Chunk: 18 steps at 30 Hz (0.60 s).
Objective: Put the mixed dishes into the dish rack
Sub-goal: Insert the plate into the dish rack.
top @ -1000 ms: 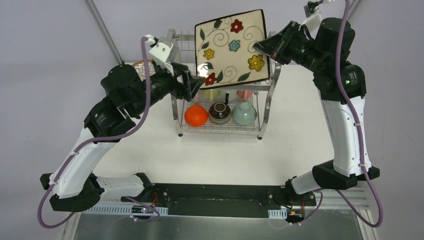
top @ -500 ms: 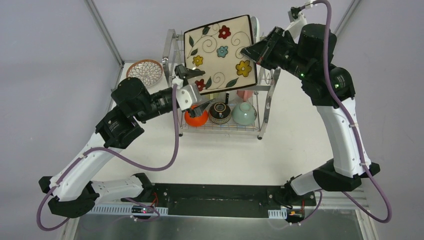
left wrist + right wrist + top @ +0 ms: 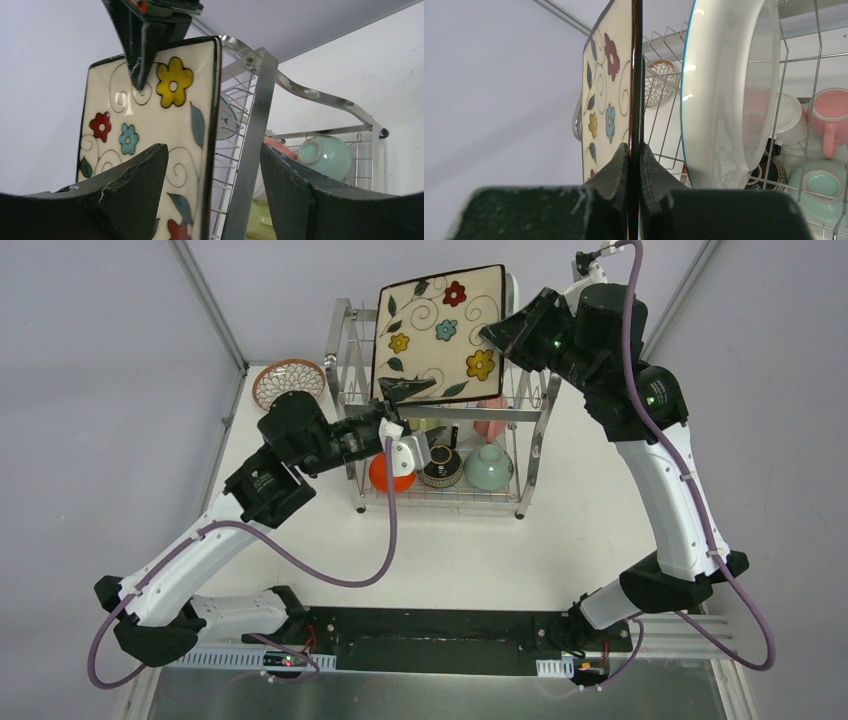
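My right gripper [image 3: 497, 337] is shut on the right edge of the square floral plate [image 3: 437, 332] and holds it upright over the upper level of the dish rack [image 3: 531, 445]. In the right wrist view the pads [image 3: 621, 162] clamp the plate's dark rim [image 3: 636, 75]. My left gripper [image 3: 418, 415] is open at the plate's lower left corner. In the left wrist view its jaws stand either side of the plate's edge [image 3: 150, 115] and a rack post [image 3: 252, 140], touching neither. A white plate [image 3: 724, 90] stands in the slot beside the floral plate.
The lower tier holds an orange bowl [image 3: 385, 472], a dark brown bowl [image 3: 440, 466] and a mint bowl [image 3: 488, 468], with a pink cup [image 3: 490, 428] behind. A brown-rimmed petal-pattern plate [image 3: 290, 382] lies on the table left of the rack.
The right arm carried the floral plate left and stood it more upright over the rack. The left arm reached right and turned, bringing its open jaws under the plate's lower left corner.
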Available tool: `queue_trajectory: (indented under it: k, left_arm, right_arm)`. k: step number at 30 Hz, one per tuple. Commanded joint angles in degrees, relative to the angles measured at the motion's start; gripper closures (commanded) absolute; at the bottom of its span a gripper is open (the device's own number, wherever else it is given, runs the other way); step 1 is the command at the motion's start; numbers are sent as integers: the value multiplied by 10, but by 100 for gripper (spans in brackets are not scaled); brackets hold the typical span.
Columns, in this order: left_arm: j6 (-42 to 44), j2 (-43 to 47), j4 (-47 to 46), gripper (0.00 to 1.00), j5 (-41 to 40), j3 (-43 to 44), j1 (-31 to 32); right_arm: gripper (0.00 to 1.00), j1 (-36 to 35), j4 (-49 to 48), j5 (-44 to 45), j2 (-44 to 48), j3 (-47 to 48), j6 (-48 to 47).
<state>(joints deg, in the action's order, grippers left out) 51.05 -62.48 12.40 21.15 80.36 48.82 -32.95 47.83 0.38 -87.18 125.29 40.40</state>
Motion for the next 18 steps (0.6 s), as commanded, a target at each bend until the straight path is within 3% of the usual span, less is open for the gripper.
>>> queue_trajectory:
  k: [1, 18]
  left_arm:
    - [48, -16, -66, 30, -17, -15, 5]
    - [147, -82, -265, 45, -133, -74, 13]
  right_arm:
    - [100, -5, -212, 25, 46, 19, 74]
    - [100, -4, -252, 20, 77, -53, 125]
